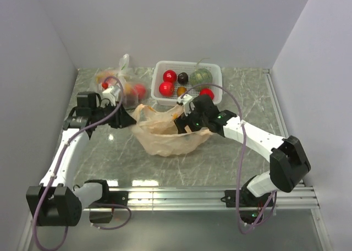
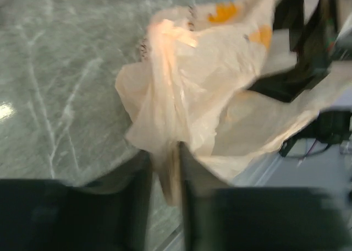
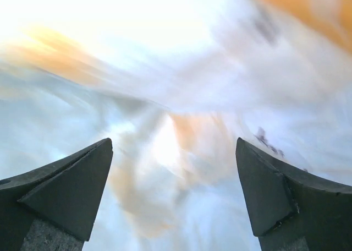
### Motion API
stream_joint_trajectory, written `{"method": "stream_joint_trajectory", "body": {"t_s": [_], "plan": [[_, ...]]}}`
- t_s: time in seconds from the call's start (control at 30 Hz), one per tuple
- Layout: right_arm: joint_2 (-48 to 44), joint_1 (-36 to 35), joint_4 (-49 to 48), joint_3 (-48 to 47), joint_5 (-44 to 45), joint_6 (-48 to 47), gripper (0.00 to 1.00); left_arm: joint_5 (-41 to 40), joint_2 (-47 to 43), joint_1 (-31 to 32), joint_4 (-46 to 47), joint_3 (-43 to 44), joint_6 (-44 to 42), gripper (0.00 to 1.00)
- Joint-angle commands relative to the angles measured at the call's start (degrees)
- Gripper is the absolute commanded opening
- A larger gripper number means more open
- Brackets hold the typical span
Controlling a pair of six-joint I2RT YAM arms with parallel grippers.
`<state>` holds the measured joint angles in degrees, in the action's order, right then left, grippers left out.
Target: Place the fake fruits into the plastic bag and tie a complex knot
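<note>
The peach plastic bag (image 1: 171, 136) hangs open in front of the basket. My left gripper (image 1: 131, 120) is shut on the bag's left edge; in the left wrist view its fingers (image 2: 165, 154) pinch a strip of the bag (image 2: 187, 91). My right gripper (image 1: 179, 112) is at the bag's far rim, jaws wide open; the right wrist view shows only blurred bag plastic (image 3: 181, 97) between the fingertips (image 3: 174, 146). The fake fruits sit in the white basket (image 1: 160, 68): three red balls (image 1: 169, 76), a maroon one (image 1: 183, 78), an orange-brown one (image 1: 181, 90) and a green melon (image 1: 201, 76).
A clear bag (image 1: 118, 86) with mixed fruits stands at the back left, just behind my left arm. Grey walls close in the table on the left, back and right. A metal rail (image 1: 209, 195) runs along the near edge.
</note>
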<state>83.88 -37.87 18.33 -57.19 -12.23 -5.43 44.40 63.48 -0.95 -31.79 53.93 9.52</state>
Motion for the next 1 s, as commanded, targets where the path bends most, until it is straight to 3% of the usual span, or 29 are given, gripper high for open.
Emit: {"method": "stream_joint_trajectory", "body": {"t_s": [0.0, 0.03, 0.07, 0.1, 0.27, 0.37, 0.5, 0.83, 0.87, 0.9, 0.97], "plan": [[-1.62, -1.42, 1.17, -6.34, -4.47, -4.66, 1.0, 5.34, -5.55, 4.54, -1.52, -1.02, -7.92, 0.36], [-0.74, -1.51, 1.62, -6.97, -4.21, -5.28, 1.0, 6.04, -6.35, 5.34, -2.39, -0.85, -8.89, 0.61], [0.66, -1.59, 1.71, -7.23, -3.6, -5.55, 1.0, 6.39, -7.14, 6.39, -3.36, -0.85, -10.99, 0.7], [1.11, -1.77, 0.93, -6.97, -3.85, -6.51, 1.0, 6.75, -8.54, 6.75, -4.15, -0.32, -13.36, 0.87], [2.08, -1.77, -2.77, -5.48, -4.12, -9.07, 0.95, 4.74, -8.47, 6.93, -8.2, 3.98, -19.62, 0.91], [2.87, -1.77, -3.82, -5.74, -4.47, -10.39, 0.87, 2.28, -6.8, 7.01, -5.57, 6.53, -20.42, 0.91], [3.4, -1.95, -4.09, -6.97, -5.52, -10.74, 0.82, -0.54, -1.46, 9.29, -2.48, 8.02, -19.01, 0.99], [3.14, -2.83, -4.7, -6.89, -7.81, -11.35, 0.82, -2.91, 6.56, 20.45, 7.88, 4.96, -9.96, 0.99], [2.96, -2.83, -4.62, -6.8, -7.98, -11.53, 0.82, -3.96, 7.09, 20.9, 9.1, 4.0, -9.96, 0.96], [2.7, -2.83, -4.18, -6.53, -8.07, -11.79, 0.83, -4.58, 8.57, 21.16, 8.68, 4.08, -9.96, 0.77], [2.26, -2.83, -3.3, -5.92, -7.9, -12.85, 0.86, -7.3, 10.52, 21.17, 6.92, 5.65, -9.96, 0.56]]}}
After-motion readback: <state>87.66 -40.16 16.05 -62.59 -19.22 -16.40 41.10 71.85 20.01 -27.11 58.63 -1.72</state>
